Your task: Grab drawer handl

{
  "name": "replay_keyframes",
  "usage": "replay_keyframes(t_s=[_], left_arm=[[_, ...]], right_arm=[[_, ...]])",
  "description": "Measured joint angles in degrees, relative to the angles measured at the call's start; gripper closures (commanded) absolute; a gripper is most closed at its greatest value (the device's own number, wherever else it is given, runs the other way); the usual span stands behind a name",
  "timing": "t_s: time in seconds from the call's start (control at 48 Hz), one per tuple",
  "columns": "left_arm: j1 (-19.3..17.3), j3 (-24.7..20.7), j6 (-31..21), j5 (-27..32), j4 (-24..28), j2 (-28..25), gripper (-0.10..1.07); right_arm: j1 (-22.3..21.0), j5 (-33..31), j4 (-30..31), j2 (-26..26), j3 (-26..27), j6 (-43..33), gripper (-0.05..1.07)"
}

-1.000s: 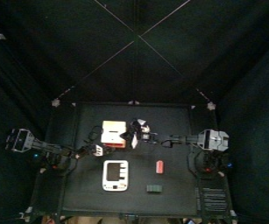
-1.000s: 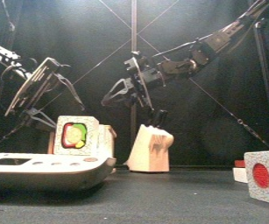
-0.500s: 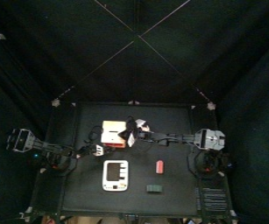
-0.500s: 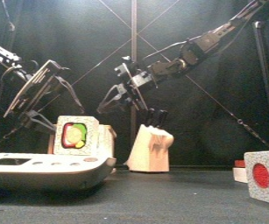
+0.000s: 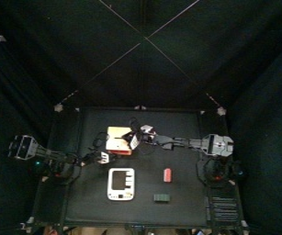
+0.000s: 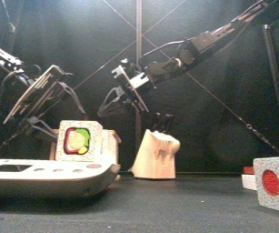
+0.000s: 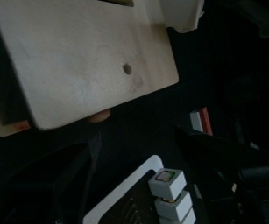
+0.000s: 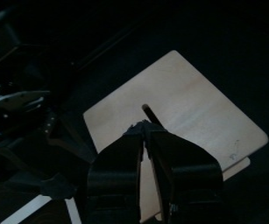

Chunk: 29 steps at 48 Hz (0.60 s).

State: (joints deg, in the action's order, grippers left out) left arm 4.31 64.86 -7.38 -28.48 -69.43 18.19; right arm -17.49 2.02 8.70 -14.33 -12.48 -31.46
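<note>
Drawer (image 5: 118,140) at bench (image 5: 186,188) rear-left. Right tool (image 6: 114,102) above it, empty, jaws a narrow gap apart per right wrist view. Front view shows knife block (image 6: 155,153). Left tool (image 6: 34,96) spread wide, hanging left.

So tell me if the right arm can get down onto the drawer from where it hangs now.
Probably yes. The right gripper hangs above the drawer with nothing visible between them. The knife block stands off to one side, and the left gripper waits on the other.
</note>
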Motion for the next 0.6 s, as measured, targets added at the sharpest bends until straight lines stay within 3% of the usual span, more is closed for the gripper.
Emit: replay_keyframes(t_s=[0.208,0.604], left_arm=[[-0.26,0.0,0.09,0.09,-1.76,-0.35,-0.01],[-2.64,-2.2,0.09,0.09,-4.13,-3.16,-0.01]], right_arm=[[0.0,-8.35,0.7,-3.34,5.1,0.35,0.54],[-0.7,-16.08,2.64,-7.03,9.84,0.35,0.54]])
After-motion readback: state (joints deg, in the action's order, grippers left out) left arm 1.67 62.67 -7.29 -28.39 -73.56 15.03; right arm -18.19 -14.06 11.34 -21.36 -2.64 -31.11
